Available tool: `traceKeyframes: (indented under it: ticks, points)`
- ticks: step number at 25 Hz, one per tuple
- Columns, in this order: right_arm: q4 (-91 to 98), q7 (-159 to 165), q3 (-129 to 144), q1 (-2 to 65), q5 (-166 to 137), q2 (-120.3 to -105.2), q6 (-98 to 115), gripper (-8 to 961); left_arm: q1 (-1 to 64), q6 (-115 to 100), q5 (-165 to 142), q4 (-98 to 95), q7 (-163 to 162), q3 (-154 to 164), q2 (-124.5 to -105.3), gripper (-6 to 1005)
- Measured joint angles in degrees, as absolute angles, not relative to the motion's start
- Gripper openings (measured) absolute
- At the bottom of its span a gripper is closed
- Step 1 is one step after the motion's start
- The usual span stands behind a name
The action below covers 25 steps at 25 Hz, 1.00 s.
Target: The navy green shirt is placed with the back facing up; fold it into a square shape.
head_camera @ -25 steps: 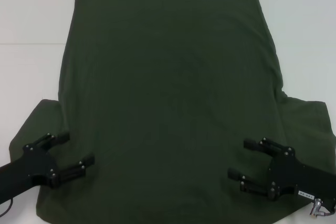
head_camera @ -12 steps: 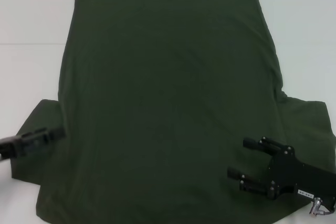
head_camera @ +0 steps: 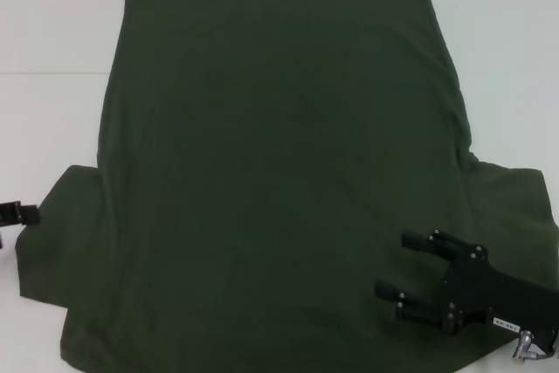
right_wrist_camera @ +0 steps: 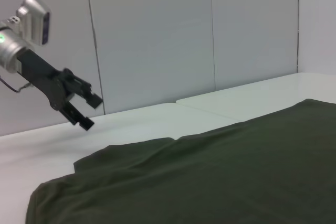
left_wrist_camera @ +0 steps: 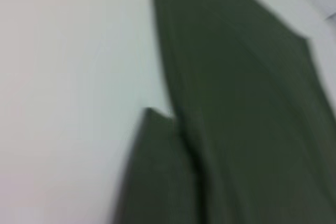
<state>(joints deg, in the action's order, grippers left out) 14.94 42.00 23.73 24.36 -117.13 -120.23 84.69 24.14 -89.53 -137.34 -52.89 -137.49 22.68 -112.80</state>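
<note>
The navy green shirt (head_camera: 279, 172) lies flat on the white table (head_camera: 52, 32), plain side up, hem at the far end and a sleeve spread out at each near corner. My right gripper (head_camera: 393, 264) hovers open over the shirt's near right part, by the right sleeve. Only the tip of my left gripper (head_camera: 17, 214) shows at the head view's left edge, just off the left sleeve. In the right wrist view the left gripper (right_wrist_camera: 88, 111) hangs above the table beyond the shirt (right_wrist_camera: 210, 182), fingers apart and holding nothing. The left wrist view shows the shirt's left sleeve and side (left_wrist_camera: 236, 129).
Bare white table (left_wrist_camera: 63, 103) lies to the left of the shirt and beyond its far hem. Pale wall panels (right_wrist_camera: 157, 35) stand behind the table's left side.
My left gripper has drawn back to the left, off the shirt's left side and nearly out of the head view. The right gripper has barely shifted. The shirt has not moved.
</note>
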Motion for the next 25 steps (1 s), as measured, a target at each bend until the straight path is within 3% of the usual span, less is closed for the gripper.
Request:
traceKeyframes:
  ticks: [8,25]
  points:
    - [14.59,42.09,23.73,24.74,-117.16,-120.18,84.69,851,27.57,-86.16,-145.32,-50.82,-140.11,23.44,-112.13,945]
    - [14.58,42.18,23.73,24.96,-117.08,-120.14,84.74,852,27.92,-82.67,-146.43,-45.78,-138.29,26.54,-111.34,946]
